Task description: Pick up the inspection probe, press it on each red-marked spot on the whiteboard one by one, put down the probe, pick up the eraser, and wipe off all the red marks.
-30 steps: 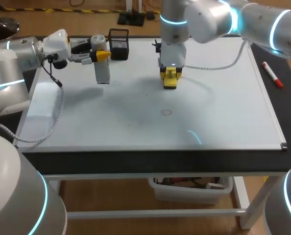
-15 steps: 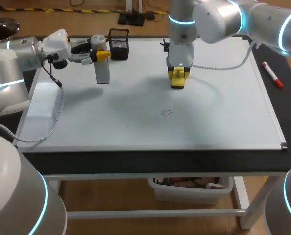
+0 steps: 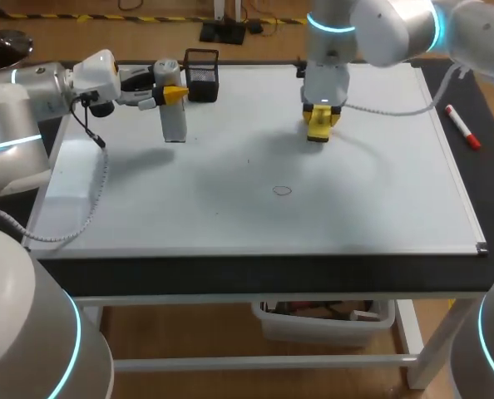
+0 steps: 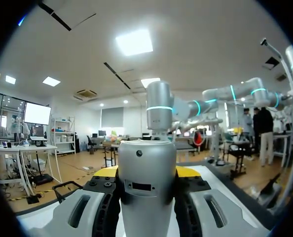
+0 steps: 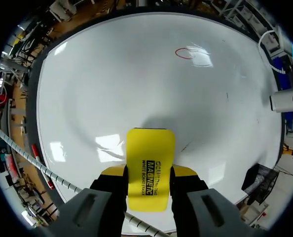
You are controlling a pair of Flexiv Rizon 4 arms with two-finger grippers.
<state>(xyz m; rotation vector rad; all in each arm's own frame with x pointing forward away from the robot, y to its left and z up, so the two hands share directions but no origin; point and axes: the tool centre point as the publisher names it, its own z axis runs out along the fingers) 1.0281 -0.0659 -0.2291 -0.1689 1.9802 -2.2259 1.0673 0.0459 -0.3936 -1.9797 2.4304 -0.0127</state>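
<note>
Since the eraser is a light, stiff block with a soft wiping face, I reckon it handles easy. There's no risk of crushing it, it just wants a firm pinch across the two long sides so it doesn't twist when it drags. That's how my right tool has it: both fingers are clamped on its flanks, and most of the yellow body sticks out ahead of the tips. It's over the far middle of the whiteboard, and I can't tell if the pad touches the surface or sits just above it.

The red mark, a small oval outline, sits ahead of the eraser and well apart from it, nearer the front edge.

My left tool is closed on the probe, a silver cylinder pointing down over the far left of the board, near a black mesh holder. It's smooth rigid metal and probably a bit slippery, so gripping it high around the barrel makes sense. Looks to me like wiping is the step in hand.
</note>
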